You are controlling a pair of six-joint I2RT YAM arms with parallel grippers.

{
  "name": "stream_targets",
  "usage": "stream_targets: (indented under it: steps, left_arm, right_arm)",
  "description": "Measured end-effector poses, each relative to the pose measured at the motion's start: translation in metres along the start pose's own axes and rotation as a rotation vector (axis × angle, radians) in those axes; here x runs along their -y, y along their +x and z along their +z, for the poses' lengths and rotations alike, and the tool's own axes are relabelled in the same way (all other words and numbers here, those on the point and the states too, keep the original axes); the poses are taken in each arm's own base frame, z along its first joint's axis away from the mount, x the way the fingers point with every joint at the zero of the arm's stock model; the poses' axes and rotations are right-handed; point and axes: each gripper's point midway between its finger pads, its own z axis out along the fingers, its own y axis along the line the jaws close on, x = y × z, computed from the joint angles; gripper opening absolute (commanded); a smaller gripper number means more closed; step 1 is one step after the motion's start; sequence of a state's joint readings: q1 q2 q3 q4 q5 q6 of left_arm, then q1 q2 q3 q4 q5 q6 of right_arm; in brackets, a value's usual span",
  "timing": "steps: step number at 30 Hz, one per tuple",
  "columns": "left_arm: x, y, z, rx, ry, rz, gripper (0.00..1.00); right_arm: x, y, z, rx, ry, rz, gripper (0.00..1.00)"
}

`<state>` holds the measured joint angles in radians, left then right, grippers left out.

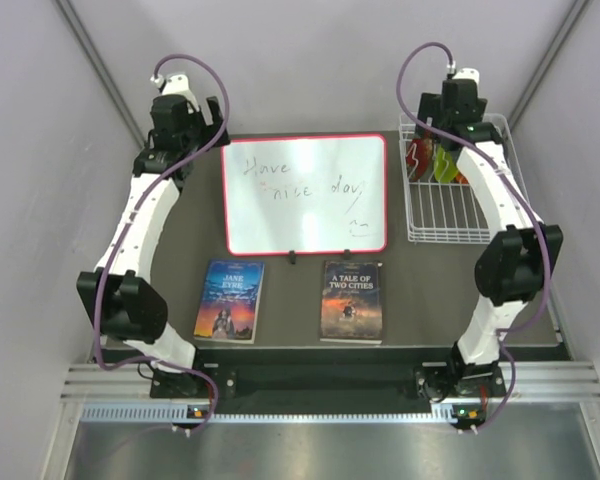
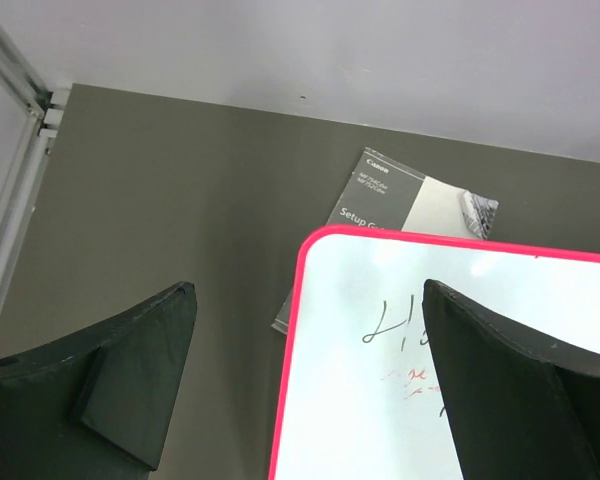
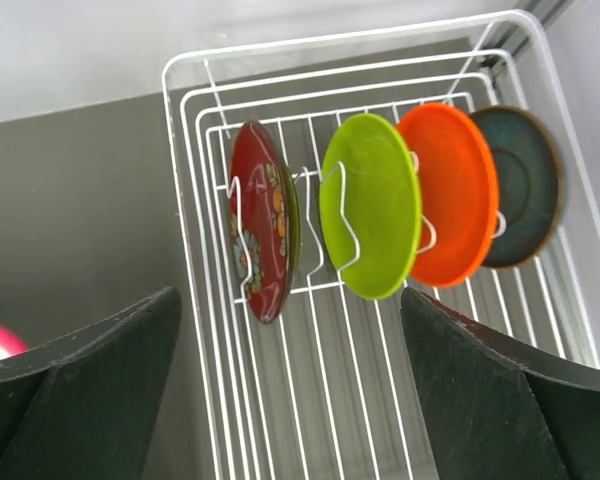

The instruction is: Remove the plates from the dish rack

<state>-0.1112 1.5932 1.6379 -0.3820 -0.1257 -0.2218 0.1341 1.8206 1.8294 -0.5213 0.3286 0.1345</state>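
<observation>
The right gripper (image 3: 290, 296) holds its jaws wide apart and empty above the dish rack (image 3: 340, 38). Just ahead of them, 5 plates stand upright in the prongs: red floral plate (image 3: 260, 235) toward the left finger, green plate close behind it, lime green plate (image 3: 375, 205), orange plate (image 3: 455, 195), and dark plate (image 3: 525, 185) ahead of the right finger. The left gripper (image 2: 308, 290) is also spread and empty, with the whiteboard (image 2: 400, 330) corner lying below, between its jaws.

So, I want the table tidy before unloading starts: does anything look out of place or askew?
Only one thing: a grey booklet lies skewed, partly under a corner of the whiteboard. The five plates stand upright in the dish rack.
</observation>
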Motion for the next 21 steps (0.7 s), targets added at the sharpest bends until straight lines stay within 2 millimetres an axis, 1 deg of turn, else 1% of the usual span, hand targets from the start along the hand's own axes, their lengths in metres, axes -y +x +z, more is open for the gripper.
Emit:
stream_targets:
  steps: [3, 5, 6, 8, 11, 13, 14, 17, 18, 20, 21]
  left_arm:
    - [0.004, 0.001, 0.004, 0.0, 0.017, -0.009, 0.99]
    - [0.006, 0.003, 0.007, -0.003, 0.028, -0.013, 0.99]
    - [0.006, 0.004, 0.008, -0.005, 0.031, -0.013, 0.99]
    - [0.007, 0.009, 0.012, -0.015, 0.034, -0.014, 0.99]
    - [0.007, 0.016, 0.017, -0.032, 0.038, -0.014, 0.99]
    - [0.008, 0.021, 0.02, -0.044, 0.046, -0.013, 0.99]
    - [0.009, 0.023, 0.021, -0.048, 0.049, -0.013, 0.99]
    - [0.01, 0.028, 0.024, -0.061, 0.058, -0.016, 0.99]
    - [0.011, 0.028, 0.024, -0.062, 0.062, -0.016, 0.99]
    - [0.012, 0.03, 0.025, -0.066, 0.068, -0.017, 0.99]
    - [0.012, 0.03, 0.026, -0.066, 0.067, -0.018, 0.99]
  right_arm:
    - [-0.005, 0.012, 0.021, -0.034, -0.007, -0.001, 0.82]
    - [-0.009, 0.019, 0.032, -0.055, -0.014, -0.001, 0.8]
    - [-0.01, 0.024, 0.039, -0.068, -0.019, 0.002, 0.76]
    - [-0.014, 0.032, 0.051, -0.091, -0.032, 0.009, 0.75]
    - [-0.013, 0.046, 0.067, -0.125, -0.034, 0.019, 0.74]
    - [-0.013, 0.056, 0.078, -0.148, -0.034, 0.025, 0.62]
    - [-0.012, 0.062, 0.082, -0.16, -0.032, 0.026, 0.59]
    - [-0.012, 0.074, 0.09, -0.188, -0.033, 0.029, 0.59]
    - [-0.012, 0.077, 0.093, -0.194, -0.034, 0.029, 0.53]
    - [-0.014, 0.081, 0.098, -0.201, -0.038, 0.028, 0.5]
    - [-0.015, 0.083, 0.1, -0.203, -0.041, 0.027, 0.5]
